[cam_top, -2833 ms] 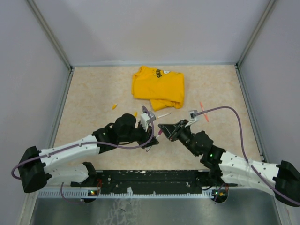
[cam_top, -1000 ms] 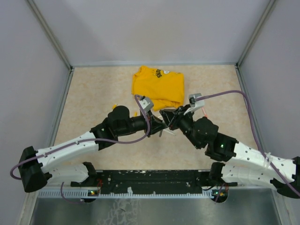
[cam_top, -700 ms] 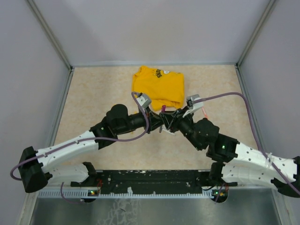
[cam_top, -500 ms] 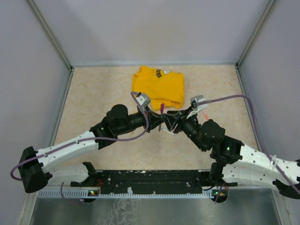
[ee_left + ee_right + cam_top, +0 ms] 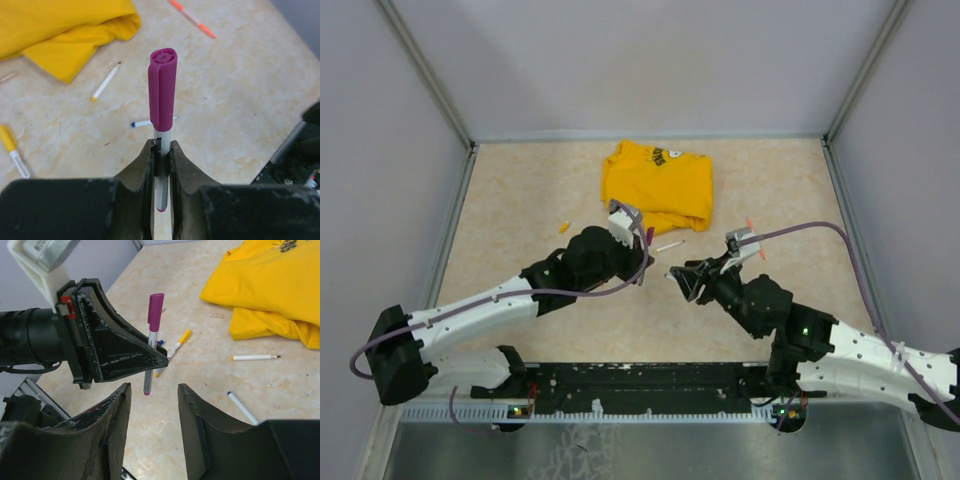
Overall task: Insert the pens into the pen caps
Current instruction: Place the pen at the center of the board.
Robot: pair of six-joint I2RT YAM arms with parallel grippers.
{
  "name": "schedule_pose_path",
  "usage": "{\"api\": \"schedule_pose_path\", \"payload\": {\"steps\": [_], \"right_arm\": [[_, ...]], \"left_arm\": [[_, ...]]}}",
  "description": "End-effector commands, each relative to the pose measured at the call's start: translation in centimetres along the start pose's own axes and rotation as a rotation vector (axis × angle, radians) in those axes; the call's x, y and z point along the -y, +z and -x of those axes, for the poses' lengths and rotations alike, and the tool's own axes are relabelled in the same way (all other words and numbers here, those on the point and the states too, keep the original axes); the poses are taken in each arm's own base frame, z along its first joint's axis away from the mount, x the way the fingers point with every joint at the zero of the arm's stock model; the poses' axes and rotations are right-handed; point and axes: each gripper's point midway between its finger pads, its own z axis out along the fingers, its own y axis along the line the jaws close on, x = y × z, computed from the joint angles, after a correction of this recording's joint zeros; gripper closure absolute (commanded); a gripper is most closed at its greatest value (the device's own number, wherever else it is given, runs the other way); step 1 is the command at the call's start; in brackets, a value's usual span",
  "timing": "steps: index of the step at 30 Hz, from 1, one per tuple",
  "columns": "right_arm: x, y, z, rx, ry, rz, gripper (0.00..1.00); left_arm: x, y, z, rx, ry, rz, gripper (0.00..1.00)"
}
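My left gripper is shut on a white-barrelled pen and holds it upright above the table. A magenta cap sits on the pen's top end. The capped pen also shows in the right wrist view, clamped in the left fingers. My right gripper is open and empty, just right of the pen and apart from it; in its own view the jaws stand wide, below the pen's lower end. Loose pens lie on the table: a yellow-capped one, a blue-tipped one, a dark-tipped one.
A folded yellow T-shirt lies behind the grippers. An orange-red pen lies right of it, near the right arm's cable. A small yellow cap lies to the left. A yellow-tipped pen lies near the shirt's edge. Grey walls enclose the table.
The two grippers met in front of the shirt, then drew apart. The right gripper has opened and pulled back right. The magenta cap now sits on the pen in the left gripper.
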Motion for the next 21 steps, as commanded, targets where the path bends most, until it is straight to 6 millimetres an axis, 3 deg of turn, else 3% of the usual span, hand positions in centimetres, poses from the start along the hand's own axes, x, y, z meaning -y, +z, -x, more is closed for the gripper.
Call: {"api": "schedule_pose_path", "payload": {"steps": [1,7,15,21], "right_arm": [[-0.2,0.2,-0.4,0.004,0.044,-0.001,0.57],[-0.1,0.7,-2.0,-0.034,0.033,-0.005,0.57],[0.2,1.1,-3.0,-0.061,0.032,-0.024,0.57],[0.5,0.9,-3.1,-0.055,0.034,-0.027,0.57]], "left_arm": [[-4.9,-0.1,-2.4,-0.08,-0.054,0.258,1.0],[-7.6,0.5,-4.5,-0.187,-0.061,0.403,1.0],[-11.5,1.6,-5.8,-0.32,-0.084,0.529,1.0],[-14.4,2.4,-6.5,-0.375,-0.155,0.534,1.0]]}}
